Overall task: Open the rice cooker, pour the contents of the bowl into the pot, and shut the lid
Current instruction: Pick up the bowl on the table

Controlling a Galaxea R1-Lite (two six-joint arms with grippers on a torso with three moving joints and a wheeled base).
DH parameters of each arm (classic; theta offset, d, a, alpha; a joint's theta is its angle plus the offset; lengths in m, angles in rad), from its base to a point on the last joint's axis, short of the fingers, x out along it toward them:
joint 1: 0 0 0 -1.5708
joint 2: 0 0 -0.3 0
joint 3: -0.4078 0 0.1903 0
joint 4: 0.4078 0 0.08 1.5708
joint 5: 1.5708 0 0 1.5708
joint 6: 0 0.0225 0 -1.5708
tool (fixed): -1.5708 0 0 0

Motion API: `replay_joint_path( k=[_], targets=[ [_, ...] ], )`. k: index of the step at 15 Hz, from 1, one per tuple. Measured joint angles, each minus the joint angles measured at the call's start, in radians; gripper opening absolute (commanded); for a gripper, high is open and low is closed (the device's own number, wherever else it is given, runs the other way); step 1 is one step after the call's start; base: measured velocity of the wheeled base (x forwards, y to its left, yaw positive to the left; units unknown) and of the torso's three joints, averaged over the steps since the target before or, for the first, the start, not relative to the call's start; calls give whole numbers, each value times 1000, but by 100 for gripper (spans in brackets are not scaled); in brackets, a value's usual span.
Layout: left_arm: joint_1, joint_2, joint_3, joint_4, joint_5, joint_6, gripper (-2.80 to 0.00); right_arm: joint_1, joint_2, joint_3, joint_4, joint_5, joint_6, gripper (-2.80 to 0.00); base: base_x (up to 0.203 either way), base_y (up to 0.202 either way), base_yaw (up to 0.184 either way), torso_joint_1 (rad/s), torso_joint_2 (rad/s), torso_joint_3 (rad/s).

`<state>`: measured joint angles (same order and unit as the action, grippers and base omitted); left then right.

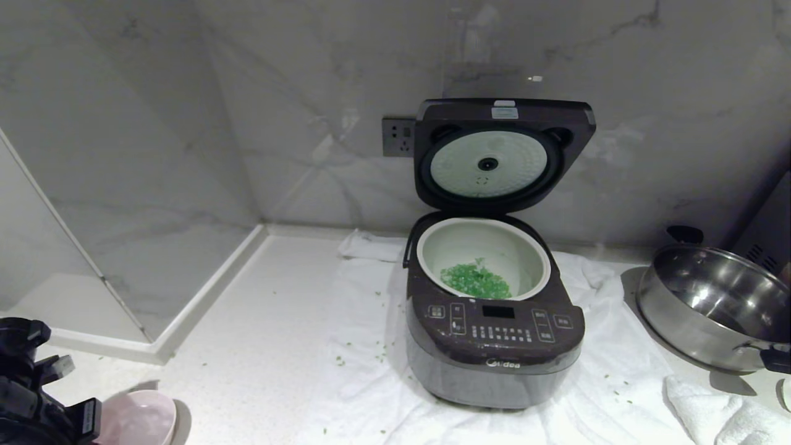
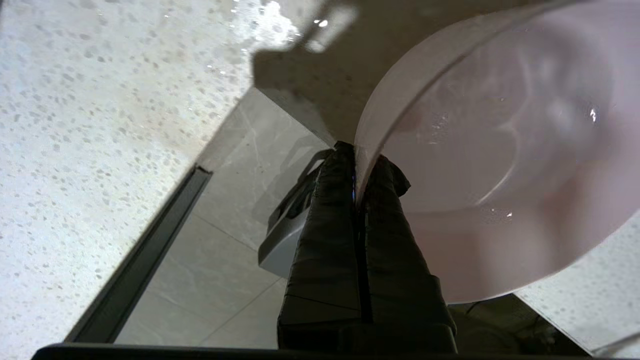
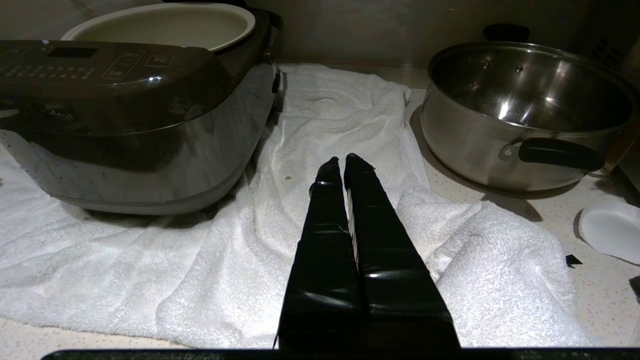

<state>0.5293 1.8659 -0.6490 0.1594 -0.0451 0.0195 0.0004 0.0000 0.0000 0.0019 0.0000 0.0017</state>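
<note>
The left tool [image 2: 357, 172] is clenched on the rim of the bowl [image 1: 139, 420], at eight o'clock from the rice cooker [image 1: 494, 334]. The bowl looks emptied, though its inside is partly hidden. The green bits [image 1: 476, 281] lie in the pot [image 1: 432, 247]. The lid [image 1: 503, 154] stands open: stiff and hinged, best pushed at its top edge. The right tool [image 3: 337, 162] is clamped shut on nothing.

One rice cooker [image 1: 494, 346] stands on one white towel [image 1: 364, 383], with one lid [image 1: 503, 154] raised above it and one inner pot [image 1: 483, 254] inside it holding one heap of green bits [image 1: 474, 281]. Right of the cooker sits one steel pan [image 1: 710, 303]; left of it, one pink bowl [image 1: 139, 420]. One wall socket [image 1: 398, 137] is left of the lid. Two grippers show, left [image 2: 359, 155] and right [image 3: 340, 162].
</note>
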Motion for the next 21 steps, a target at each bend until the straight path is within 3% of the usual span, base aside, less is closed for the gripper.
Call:
replay_joint_path(
  k=[3, 10, 15, 21],
  targets=[
    [-93, -30, -41, 62, 0, -65, -280, 0, 0, 0, 0, 0, 0, -280, 0, 0, 0, 0, 0, 0],
    [-348, -89, -249, 332, -13, -236, -280, 0, 0, 0, 0, 0, 0, -280, 0, 0, 0, 0, 0, 0],
    [-441, -92, -386, 473, -91, -287, -280, 0, 0, 0, 0, 0, 0, -280, 0, 0, 0, 0, 0, 0],
    [-583, -75, -565, 591, -128, -383, -280, 0, 0, 0, 0, 0, 0, -280, 0, 0, 0, 0, 0, 0]
  ],
)
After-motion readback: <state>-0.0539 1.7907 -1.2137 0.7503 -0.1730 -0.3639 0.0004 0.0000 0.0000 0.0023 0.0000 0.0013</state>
